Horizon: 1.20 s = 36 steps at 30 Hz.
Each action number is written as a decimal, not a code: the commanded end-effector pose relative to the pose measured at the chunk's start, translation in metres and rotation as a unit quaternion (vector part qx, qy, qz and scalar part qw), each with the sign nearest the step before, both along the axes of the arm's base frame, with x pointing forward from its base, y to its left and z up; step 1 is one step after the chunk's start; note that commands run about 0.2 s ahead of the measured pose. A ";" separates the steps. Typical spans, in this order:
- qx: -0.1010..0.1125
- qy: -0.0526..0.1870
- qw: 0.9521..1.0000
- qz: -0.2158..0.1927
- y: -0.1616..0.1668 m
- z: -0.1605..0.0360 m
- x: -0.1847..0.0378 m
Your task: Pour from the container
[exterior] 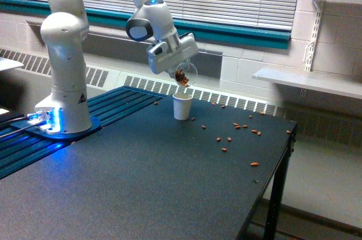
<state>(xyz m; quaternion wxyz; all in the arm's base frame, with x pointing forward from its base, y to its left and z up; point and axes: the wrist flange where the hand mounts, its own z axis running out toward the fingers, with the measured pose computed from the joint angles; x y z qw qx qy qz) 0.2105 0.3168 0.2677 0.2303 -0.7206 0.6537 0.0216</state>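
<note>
The pincer is clamped on the tilted container; the paper cup stands directly below it.

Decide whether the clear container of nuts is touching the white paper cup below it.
Apart. In the exterior view the container hangs tilted in the gripper above the paper cup, with the wall heater showing between them.

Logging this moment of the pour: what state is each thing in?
Container: held in the air, tilted, above the paper cup, brown pieces inside.
Tool: closed on the container.
White paper cup: upright on the table, apart from the container.
Loose nuts: scattered on the table, toward the exterior view's right of the cup.
</note>
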 end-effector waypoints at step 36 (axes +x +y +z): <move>0.021 0.005 1.000 -0.009 0.007 -0.002 -0.006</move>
